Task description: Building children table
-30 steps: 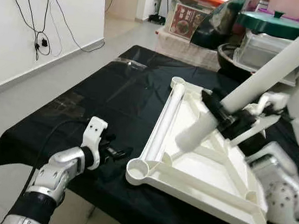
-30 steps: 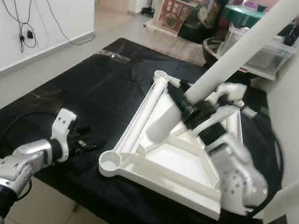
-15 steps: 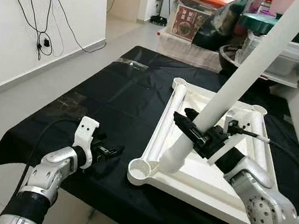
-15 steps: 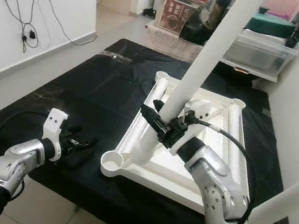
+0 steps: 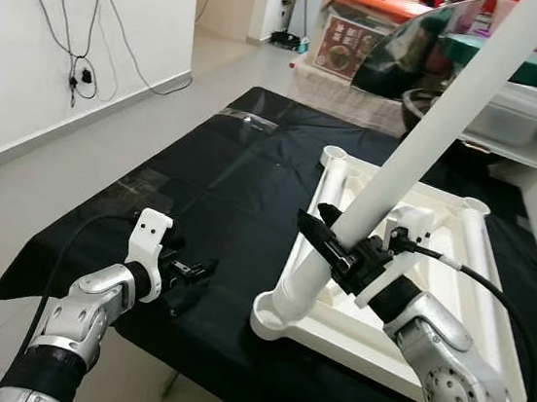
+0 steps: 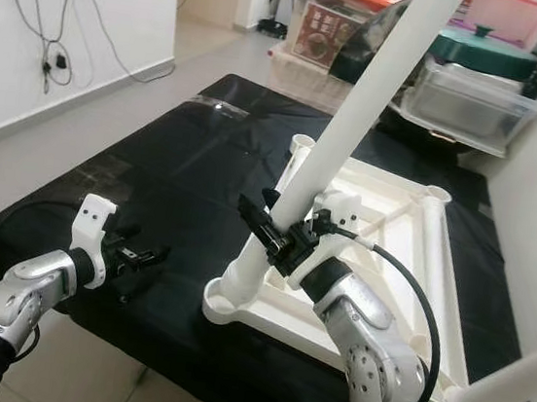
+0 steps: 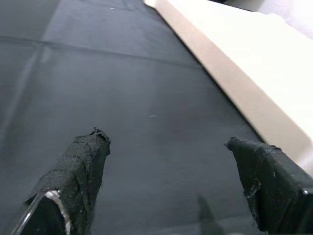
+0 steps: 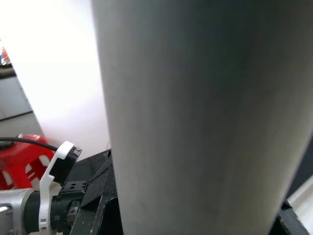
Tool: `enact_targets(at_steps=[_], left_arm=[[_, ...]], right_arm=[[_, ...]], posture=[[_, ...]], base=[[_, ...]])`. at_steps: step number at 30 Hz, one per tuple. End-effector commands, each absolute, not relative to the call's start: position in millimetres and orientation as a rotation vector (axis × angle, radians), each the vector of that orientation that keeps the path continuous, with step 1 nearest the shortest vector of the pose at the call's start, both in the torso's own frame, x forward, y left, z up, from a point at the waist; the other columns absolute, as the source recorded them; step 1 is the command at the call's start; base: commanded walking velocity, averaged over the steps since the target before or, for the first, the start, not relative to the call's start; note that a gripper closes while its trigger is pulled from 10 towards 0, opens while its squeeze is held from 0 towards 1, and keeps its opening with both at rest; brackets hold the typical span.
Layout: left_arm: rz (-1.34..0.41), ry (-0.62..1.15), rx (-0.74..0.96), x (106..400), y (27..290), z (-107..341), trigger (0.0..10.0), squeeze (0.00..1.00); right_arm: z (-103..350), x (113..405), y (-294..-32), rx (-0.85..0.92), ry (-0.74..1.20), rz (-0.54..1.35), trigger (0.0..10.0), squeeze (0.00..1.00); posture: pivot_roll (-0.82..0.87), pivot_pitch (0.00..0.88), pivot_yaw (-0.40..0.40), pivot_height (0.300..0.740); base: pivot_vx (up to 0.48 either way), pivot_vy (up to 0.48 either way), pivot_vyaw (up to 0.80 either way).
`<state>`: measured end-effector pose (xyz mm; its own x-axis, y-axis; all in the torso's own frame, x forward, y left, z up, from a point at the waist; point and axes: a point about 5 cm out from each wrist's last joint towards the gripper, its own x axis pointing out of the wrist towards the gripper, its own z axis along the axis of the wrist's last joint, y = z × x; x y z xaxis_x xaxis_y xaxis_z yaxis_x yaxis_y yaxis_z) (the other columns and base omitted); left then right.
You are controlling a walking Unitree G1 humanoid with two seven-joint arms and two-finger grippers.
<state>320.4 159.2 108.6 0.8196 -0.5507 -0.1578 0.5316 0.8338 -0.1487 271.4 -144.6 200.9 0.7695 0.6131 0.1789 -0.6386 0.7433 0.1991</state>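
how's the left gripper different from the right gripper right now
The left gripper is open and holds nothing, while the right gripper is shut on the white table leg. The left gripper hovers low over the black cloth, beside the upside-down white tabletop; the right gripper is raised above that tabletop, with the leg's lower end at its near-left corner socket. Both have two long black fingers on silver arms.

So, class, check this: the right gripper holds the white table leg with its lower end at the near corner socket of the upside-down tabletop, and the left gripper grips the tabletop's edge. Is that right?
One detail is wrong. The left gripper grips nothing: it is open over the black cloth, apart from the tabletop, as the left wrist view shows. The right gripper does hold the table leg at the near corner socket.
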Motion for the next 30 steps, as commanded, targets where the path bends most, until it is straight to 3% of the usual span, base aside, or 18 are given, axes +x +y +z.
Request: enact_targets(at_steps=[1, 5, 11, 30], left_arm=[[-0.595, 0.196, -0.101, 321.6, 153.5, 109.9, 10.0, 0.00], [-0.599, 0.187, -0.114, 323.1, 150.4, 111.7, 10.0, 0.00], [-0.579, 0.175, -0.123, 323.3, 150.1, 112.6, 10.0, 0.00], [-0.576, 0.182, -0.122, 324.9, 149.4, 110.3, 10.0, 0.00]], right_arm=[[206.7, 270.0, -145.8, 0.243, -0.141, 0.678, 0.0, 0.00], [204.6, 271.1, -146.1, 0.262, -0.141, 0.635, 0.0, 0.00], [200.0, 271.2, -149.3, 0.308, -0.126, 0.572, 0.0, 0.00], [198.4, 273.6, -150.8, 0.175, -0.117, 0.601, 0.0, 0.00]], posture=[[0.14, 0.000, -0.115, 0.740], [0.14, 0.000, -0.116, 0.740], [0.14, 0.000, -0.115, 0.740], [0.15, 0.000, -0.116, 0.740]], base=[[0.000, 0.480, 0.00], [0.000, 0.480, 0.00], [0.000, 0.000, -0.68], [0.000, 0.000, 0.00]])
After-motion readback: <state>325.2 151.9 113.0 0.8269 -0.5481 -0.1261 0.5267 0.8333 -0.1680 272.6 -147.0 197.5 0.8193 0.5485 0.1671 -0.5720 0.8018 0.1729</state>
